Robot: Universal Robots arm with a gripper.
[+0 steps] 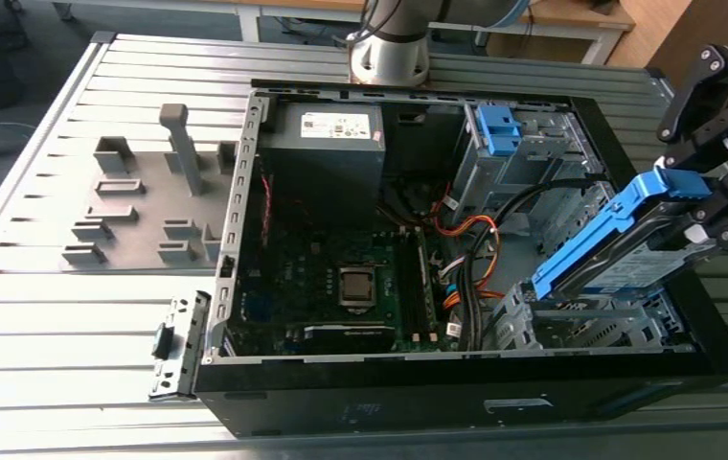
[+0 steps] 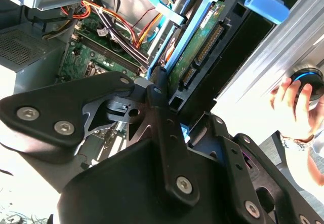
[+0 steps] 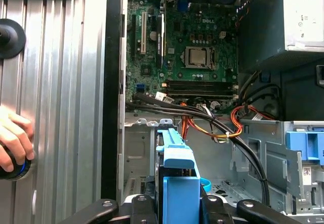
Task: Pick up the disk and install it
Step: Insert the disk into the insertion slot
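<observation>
Gripping the disk [image 1: 601,259] — a flat silver metal drive in a blue plastic caddy — the black gripper [image 1: 700,228], clamped shut, tilts it over the silver drive cage [image 1: 594,331] in the exterior view. In the second wrist view, we judge orange and black cables [image 2: 116,26] could snag it. In the first wrist view, the black case [image 3: 112,82] holds a green motherboard [image 3: 174,36].

A: The exterior view is bright but uneven. The ribbed table [image 1: 45,316] glares near its front edge, while the open case [image 1: 338,407] holds deep shade and the black gripper [image 1: 703,228] shows little detail.
B: The second wrist view runs harsher: a whole patch burns out white, and the disk [image 2: 200,46] lies half shadowed.
A: The first wrist view lights the motherboard [image 3: 187,41] plainly, yet the power supply [image 3: 304,16] washes pale.
</observation>
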